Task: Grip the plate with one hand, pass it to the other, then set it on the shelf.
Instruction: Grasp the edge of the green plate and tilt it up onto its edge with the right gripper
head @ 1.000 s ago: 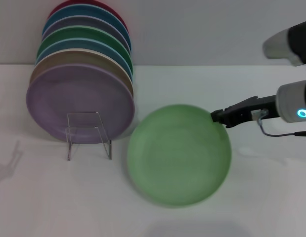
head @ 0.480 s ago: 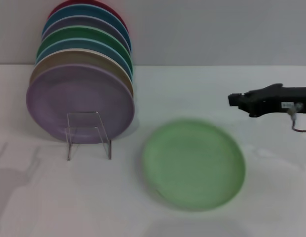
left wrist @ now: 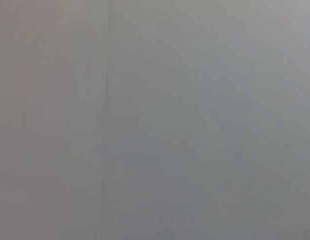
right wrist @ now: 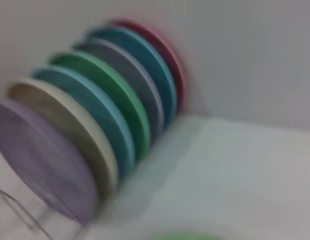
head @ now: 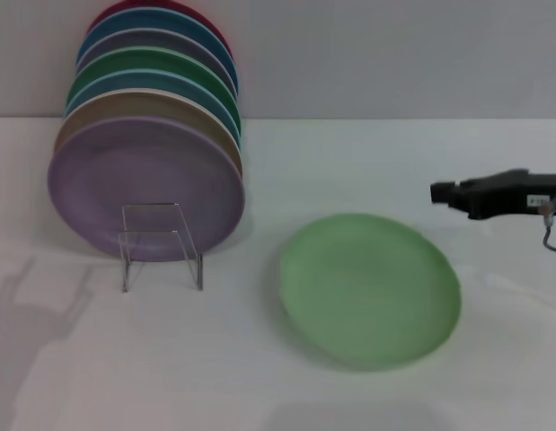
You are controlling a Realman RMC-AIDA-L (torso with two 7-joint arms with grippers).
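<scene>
The pale mint-green plate [head: 369,289] lies flat on the white table, right of centre in the head view. A sliver of its rim shows in the right wrist view [right wrist: 187,236]. My right gripper [head: 436,191], slim and black, hovers above the table to the right of the plate and beyond its far edge, apart from it and holding nothing. The metal wire stand [head: 161,244] is on the table to the left of the plate, with nothing on it. My left gripper is out of view; the left wrist view shows only a blank grey surface.
A row of several coloured plates leans against the back wall at far left, with a lilac plate [head: 143,184] in front, just behind the stand. The row also shows in the right wrist view [right wrist: 94,115]. An arm's shadow falls on the table at lower left.
The right gripper held the plate by its rim a second ago, then let it go. The plate dropped flat and slid right; the gripper pulled back to the right and up.
</scene>
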